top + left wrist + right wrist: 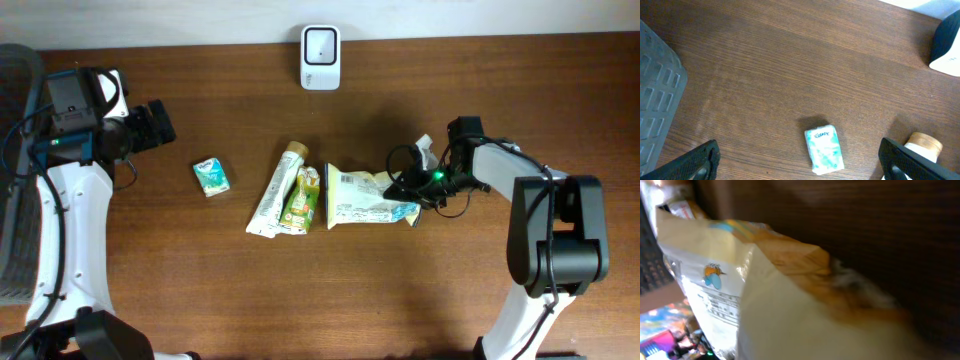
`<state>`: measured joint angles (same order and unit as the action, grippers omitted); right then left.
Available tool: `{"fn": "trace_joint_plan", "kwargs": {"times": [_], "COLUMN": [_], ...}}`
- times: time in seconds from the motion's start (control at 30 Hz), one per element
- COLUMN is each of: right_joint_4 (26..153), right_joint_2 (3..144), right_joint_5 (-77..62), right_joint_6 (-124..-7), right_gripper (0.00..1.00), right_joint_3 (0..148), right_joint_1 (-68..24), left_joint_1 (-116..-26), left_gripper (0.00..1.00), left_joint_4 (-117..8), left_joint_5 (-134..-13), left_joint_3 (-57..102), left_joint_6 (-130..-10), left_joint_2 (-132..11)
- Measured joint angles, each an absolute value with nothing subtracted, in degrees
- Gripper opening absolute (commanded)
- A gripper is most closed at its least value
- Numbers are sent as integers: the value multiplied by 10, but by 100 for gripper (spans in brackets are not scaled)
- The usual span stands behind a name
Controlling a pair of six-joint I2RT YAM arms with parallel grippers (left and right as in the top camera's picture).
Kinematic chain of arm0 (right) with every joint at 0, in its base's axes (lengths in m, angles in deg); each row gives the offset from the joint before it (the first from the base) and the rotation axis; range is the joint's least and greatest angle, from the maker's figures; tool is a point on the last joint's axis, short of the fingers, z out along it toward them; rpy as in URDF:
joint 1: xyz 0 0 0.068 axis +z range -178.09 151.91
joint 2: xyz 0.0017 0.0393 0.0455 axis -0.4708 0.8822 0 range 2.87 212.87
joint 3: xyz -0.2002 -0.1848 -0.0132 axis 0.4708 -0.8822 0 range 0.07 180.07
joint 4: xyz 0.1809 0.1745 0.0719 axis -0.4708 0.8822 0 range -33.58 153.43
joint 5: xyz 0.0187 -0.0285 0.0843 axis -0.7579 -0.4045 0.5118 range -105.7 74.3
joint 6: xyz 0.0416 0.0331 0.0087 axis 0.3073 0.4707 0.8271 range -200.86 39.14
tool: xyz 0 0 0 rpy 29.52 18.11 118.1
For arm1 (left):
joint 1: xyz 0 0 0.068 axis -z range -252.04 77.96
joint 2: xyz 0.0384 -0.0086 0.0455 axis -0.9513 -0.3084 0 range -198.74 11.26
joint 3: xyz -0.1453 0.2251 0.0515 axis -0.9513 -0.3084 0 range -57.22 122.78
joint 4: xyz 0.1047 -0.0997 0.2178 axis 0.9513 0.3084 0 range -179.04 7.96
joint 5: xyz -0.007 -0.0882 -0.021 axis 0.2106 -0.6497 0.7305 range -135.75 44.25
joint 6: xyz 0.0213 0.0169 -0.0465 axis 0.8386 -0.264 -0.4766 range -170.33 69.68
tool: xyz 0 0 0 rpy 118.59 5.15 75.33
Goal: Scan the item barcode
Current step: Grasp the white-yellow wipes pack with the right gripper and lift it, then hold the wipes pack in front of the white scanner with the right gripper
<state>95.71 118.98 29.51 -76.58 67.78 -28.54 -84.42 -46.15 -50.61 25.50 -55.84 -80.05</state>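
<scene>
Snack bag lies flat on the table, its right end at the right gripper; whether those jaws clamp it I cannot tell. Just left lie a green pouch and a tube, then a tissue pack farther off. The left gripper hangs wide open, empty; the scanner stands at the far edge.

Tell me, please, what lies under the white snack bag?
Only the wooden table shows around the white snack bag; its underside is covered. The right gripper hides the bag's right end.
</scene>
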Motion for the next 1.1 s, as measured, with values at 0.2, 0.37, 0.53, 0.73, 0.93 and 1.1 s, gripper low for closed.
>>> {"fn": "trace_joint_plan", "kwargs": {"times": [0.2,0.37,0.53,0.73,0.93,1.1], "right_joint_4": [988,1021,1023,1023,1023,983], "right_joint_2": [1185,1077,953,946,945,945], "right_joint_5": [351,418,528,644,575,244], "right_joint_6": [-768,-781,-777,-776,-751,-718], "right_gripper": [4,4,4,4,4,4], "right_joint_3": [718,762,772,772,772,772], "right_joint_1": [-325,-336,-368,-407,-403,-275], "left_joint_1": [-844,-844,-844,-844,-844,-844], "left_gripper": [99,99,99,99,99,99], "left_joint_4": [-461,-461,-461,-461,-461,-461], "left_joint_5": [-506,-506,-506,-506,-506,-506], "left_joint_3": [255,255,255,255,255,255], "left_joint_6": [-558,-558,-558,-558,-558,-558], "left_joint_2": [-801,-801,-801,-801,-801,-801]}}
